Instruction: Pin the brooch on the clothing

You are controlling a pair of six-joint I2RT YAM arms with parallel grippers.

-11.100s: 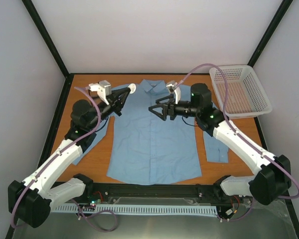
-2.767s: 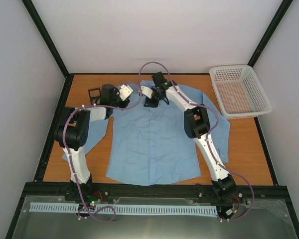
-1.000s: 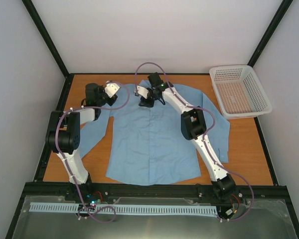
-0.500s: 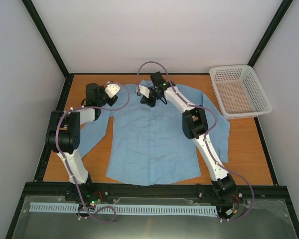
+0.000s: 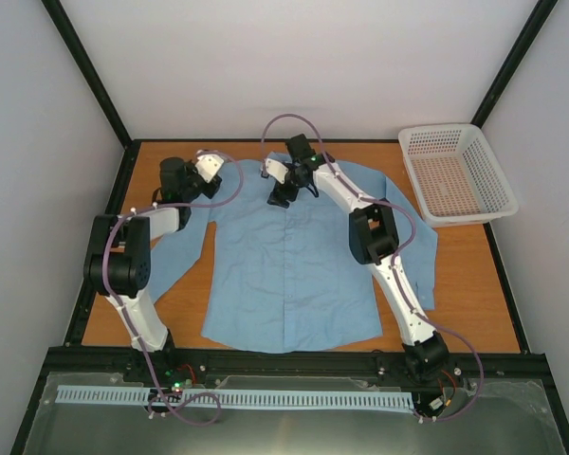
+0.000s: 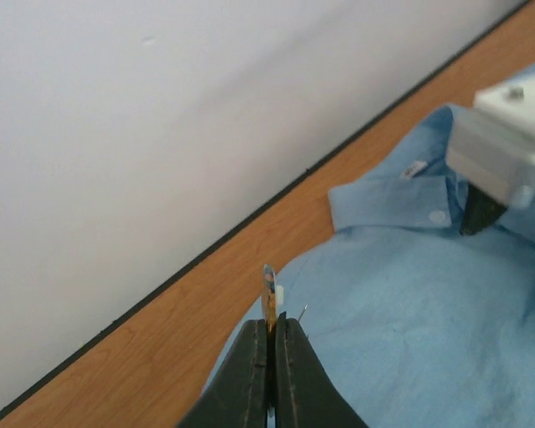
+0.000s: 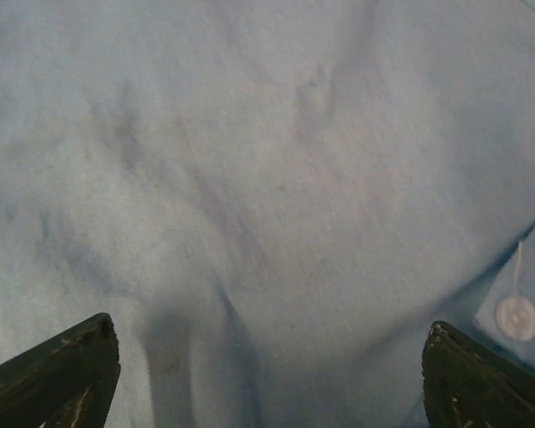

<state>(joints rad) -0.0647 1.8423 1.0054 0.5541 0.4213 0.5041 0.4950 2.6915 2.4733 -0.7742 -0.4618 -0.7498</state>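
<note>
From above, you see the shirt (image 5: pixel 294 265) spread flat mid-table (image 5: pixel 465 275), bare wood on both sides and a basket (image 5: pixel 498 194) in the far right corner.

Left wrist: your left gripper (image 6: pixel 270 325) pinches the brooch (image 6: pixel 269 283) edge-on, over the shirt's shoulder edge near the wall (image 6: pixel 160 134).

Right wrist: your right gripper (image 7: pixel 269 325) spreads wide over plain cloth, beside a button (image 7: pixel 517 316).

Plain white walls (image 5: pixel 294 66) enclosed an orange-brown wooden table (image 5: pixel 465 275) on the left, right and far sides, with black frame posts (image 5: pixel 87 71) rising at the far corners.
</note>
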